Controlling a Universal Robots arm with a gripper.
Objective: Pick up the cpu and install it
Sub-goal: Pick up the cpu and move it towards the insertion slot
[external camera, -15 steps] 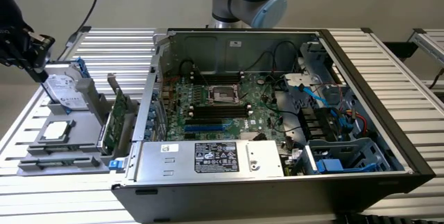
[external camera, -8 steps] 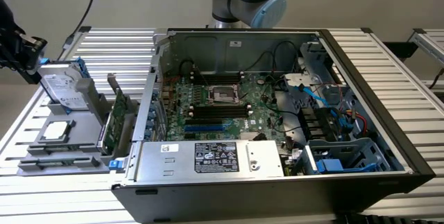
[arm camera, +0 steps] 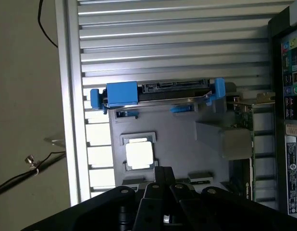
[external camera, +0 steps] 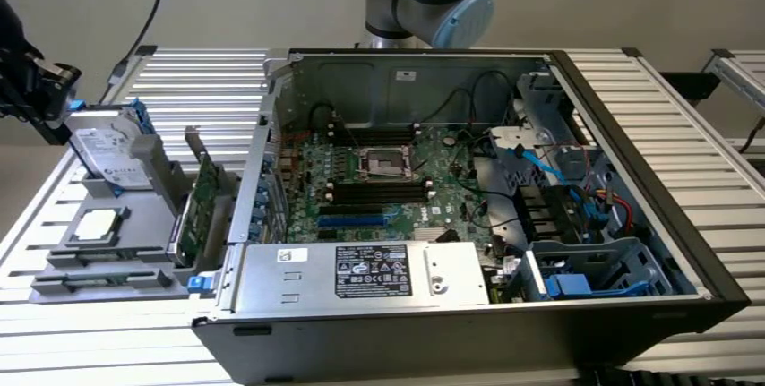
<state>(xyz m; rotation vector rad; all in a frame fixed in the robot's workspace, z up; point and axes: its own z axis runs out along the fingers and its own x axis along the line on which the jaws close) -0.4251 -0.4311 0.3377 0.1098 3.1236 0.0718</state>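
Note:
The cpu [external camera: 98,223] is a small silver-topped square lying flat in a recess of the grey holder [external camera: 72,265], to the exterior view's left of the open computer case [external camera: 478,332]. In the wrist view the cpu [arm camera: 139,154] shines bright just beyond my fingertips. My gripper [arm camera: 163,179] is shut with nothing in it and hovers above the holder, short of the chip. From outside, the gripper [external camera: 46,104] hangs at the far left, beside the hard drive. The motherboard's cpu socket [external camera: 385,164] sits in the middle of the case.
A silver hard drive [external camera: 106,149] with blue bracket [arm camera: 120,94] stands on edge in the holder. A green circuit card [external camera: 197,211] stands between holder and case. The case's power supply [external camera: 358,271], cables and drive cage [external camera: 592,270] crowd its near side. A loose cable [arm camera: 28,166] lies off the table.

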